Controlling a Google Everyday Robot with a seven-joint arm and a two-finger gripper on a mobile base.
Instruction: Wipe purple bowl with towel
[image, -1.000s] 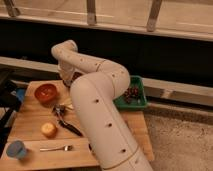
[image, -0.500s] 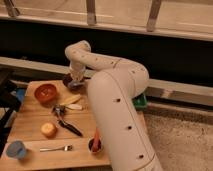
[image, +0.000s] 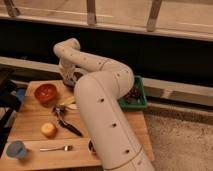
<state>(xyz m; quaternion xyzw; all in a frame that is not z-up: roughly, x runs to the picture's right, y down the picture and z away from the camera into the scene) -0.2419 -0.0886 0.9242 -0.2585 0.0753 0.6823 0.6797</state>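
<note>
My gripper hangs at the end of the white arm, low over the back of the wooden table, just right of the orange-red bowl. A small dark round shape sits right under it, which looks like the purple bowl; the wrist and arm hide most of it. I cannot make out a towel for certain. A pale scrap lies on the table in front of the gripper.
A black-handled utensil, a yellow-orange fruit, a fork and a small blue cup lie on the table. A green bin with dark contents stands at the right. My arm's big link covers the table's right half.
The arm's big link still covers part of the table's middle. The gripper has stayed low at the back of the table by the dark shape.
</note>
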